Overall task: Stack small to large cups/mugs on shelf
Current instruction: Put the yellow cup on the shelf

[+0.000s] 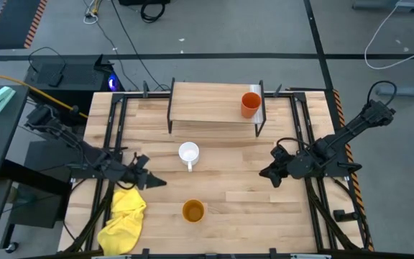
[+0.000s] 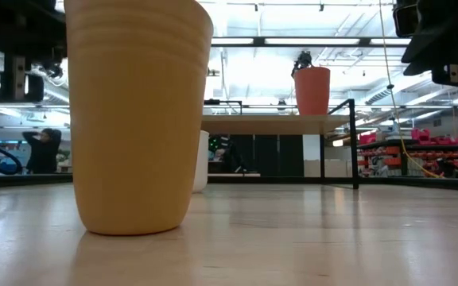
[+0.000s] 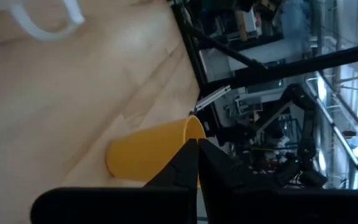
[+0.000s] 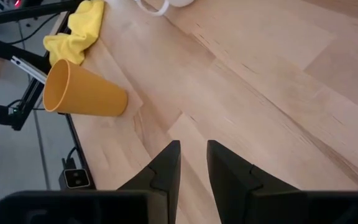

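Observation:
The red-orange cup [image 1: 250,104] [image 2: 312,90] stands upright on the right end of the shelf [image 1: 210,101] [image 2: 277,124], beside its pale strip. On the tabletop in front of the shelf, the white mug [image 1: 188,153] [image 2: 201,159] rests on its base, handle toward the near edge. The yellow-orange cup [image 1: 193,211] [image 2: 137,119] [image 4: 82,92] [image 3: 151,149] stands upright near the near edge. My left gripper [image 1: 154,182] [image 3: 197,146] hovers shut, left of the mug and cup. My right gripper [image 1: 266,173] [image 4: 193,149] hovers to their right, fingers a narrow gap apart. Neither holds anything.
A crumpled yellow cloth [image 1: 124,219] [image 4: 79,28] lies at the near left corner of the table, under my left arm. Black frame rails [image 1: 110,144] run along the table's left and right sides. Bare wood [image 1: 228,165] lies between the two grippers.

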Available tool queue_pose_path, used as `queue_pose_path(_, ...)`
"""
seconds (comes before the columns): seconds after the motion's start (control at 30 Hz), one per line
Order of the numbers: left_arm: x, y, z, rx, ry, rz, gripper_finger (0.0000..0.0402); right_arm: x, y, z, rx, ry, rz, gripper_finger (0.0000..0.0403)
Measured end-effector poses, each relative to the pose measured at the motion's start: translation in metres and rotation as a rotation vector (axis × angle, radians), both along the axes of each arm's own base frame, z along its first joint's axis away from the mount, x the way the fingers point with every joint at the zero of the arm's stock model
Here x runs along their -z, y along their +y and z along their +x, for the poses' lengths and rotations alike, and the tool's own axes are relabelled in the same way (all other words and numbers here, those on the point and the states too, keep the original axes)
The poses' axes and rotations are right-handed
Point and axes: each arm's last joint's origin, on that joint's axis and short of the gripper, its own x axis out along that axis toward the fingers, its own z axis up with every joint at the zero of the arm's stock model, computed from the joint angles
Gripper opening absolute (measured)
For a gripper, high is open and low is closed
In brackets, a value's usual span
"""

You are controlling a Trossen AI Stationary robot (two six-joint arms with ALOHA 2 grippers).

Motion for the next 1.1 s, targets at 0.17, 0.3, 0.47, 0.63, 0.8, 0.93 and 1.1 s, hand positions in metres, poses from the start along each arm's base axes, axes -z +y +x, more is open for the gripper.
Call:
queue_pose_path(0.17, -0.018, -0.016, 0.014, 0.023, 0.074, 0.051, 0.0006, 0.000, 0.000, 0.000, -0.001, 0.000, -0.001, 0.0087)
queue_pose_path(0.3, -0.036, -0.028, 0.021, 0.038, 0.193, 0.099, 0.0012, 0.000, 0.000, 0.000, -0.005, 0.000, -0.007, 0.0087)
queue_pose_path(0.47, -0.061, -0.037, 0.029, 0.013, 0.392, 0.179, 0.0014, 0.000, 0.000, 0.000, -0.019, 0.000, -0.023, 0.0087)
queue_pose_path(0.63, -0.093, -0.047, 0.047, -0.003, 0.457, 0.217, 0.0006, 0.001, 0.000, -0.001, -0.022, 0.011, -0.032, 0.0087)
queue_pose_path(0.8, -0.115, -0.056, 0.069, 0.034, 0.532, 0.214, 0.0017, 0.001, -0.001, -0.001, -0.024, 0.014, -0.036, 0.0087)
queue_pose_path(0.93, -0.118, -0.062, 0.083, 0.102, 0.672, 0.226, 0.0017, 0.001, 0.000, -0.001, -0.018, 0.018, -0.010, 0.0087)
queue_pose_path(1.1, -0.117, -0.070, 0.103, 0.215, 0.734, 0.282, 0.0006, 0.001, 0.000, -0.001, -0.015, 0.020, 0.014, 0.0087)
